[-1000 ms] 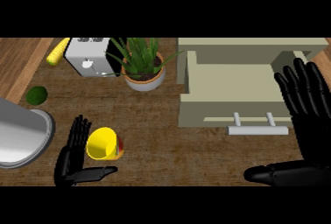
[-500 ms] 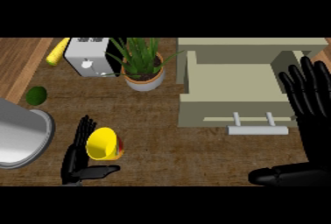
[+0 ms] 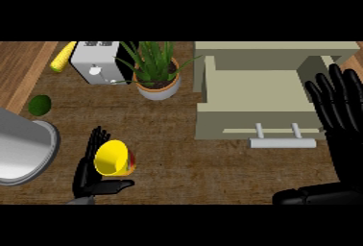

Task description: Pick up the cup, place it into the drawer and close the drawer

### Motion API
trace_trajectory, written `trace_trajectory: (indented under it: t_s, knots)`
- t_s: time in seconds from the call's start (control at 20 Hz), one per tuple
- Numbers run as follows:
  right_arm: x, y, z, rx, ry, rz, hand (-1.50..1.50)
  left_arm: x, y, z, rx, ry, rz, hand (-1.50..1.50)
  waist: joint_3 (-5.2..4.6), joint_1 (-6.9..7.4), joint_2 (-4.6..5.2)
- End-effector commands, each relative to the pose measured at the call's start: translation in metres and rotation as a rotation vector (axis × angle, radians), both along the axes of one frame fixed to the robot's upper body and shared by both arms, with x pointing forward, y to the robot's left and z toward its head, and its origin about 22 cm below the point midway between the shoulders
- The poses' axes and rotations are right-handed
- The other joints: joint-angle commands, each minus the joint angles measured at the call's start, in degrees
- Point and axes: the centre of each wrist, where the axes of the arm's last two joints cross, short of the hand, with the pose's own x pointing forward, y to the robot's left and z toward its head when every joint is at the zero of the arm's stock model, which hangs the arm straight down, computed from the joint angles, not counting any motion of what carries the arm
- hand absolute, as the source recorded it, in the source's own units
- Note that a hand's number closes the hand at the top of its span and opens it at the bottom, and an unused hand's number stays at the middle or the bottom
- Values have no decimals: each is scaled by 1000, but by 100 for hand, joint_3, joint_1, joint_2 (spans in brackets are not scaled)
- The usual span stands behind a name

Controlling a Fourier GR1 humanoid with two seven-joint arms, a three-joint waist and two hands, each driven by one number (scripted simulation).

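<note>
Nearest, at the worktop's (image 3: pixel 212 173) front edge, the left hand (image 3: pixel 89 170) cups the yellow cup (image 3: pixel 112 157), fingers straight behind it and thumb beneath. At the right edge the right hand (image 3: pixel 340 110) stands spread, fingers up, beside the open drawer (image 3: pixel 248 91) and its handle (image 3: pixel 281 141). Farther back stand a potted plant (image 3: pixel 156 72) and a toaster (image 3: pixel 99 65).

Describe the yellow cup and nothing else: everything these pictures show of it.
The cup is bright yellow with a smooth, plastic-looking wall and an orange-red patch low on its right side. It is upright, its round open mouth facing up, showing a yellow interior. It sits on the brown counter, left of the open drawer. The left hand cups it from the left, thumb beneath; actual contact is unclear.
</note>
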Motion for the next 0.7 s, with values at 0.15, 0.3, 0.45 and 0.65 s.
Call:
trace_trajectory:
  t_s: [0.15,0.3,0.45,0.65]
  knots:
    - [6,6,-3,-6,-3,-3,-150,23,0,-7,-99,-4,-57,-150,-3,-19,10]
    - [11,4,-14,-5,6,-7,-150,24,-11,8,-143,-5,-105,-150,2,20,-3]
    - [-1,-11,-10,-6,16,-12,-150,9,5,-5,-187,-23,-124,-150,1,5,-2]
    - [-6,5,0,-6,6,-1,-150,15,-18,-17,-222,-53,-150,150,-5,-31,7]
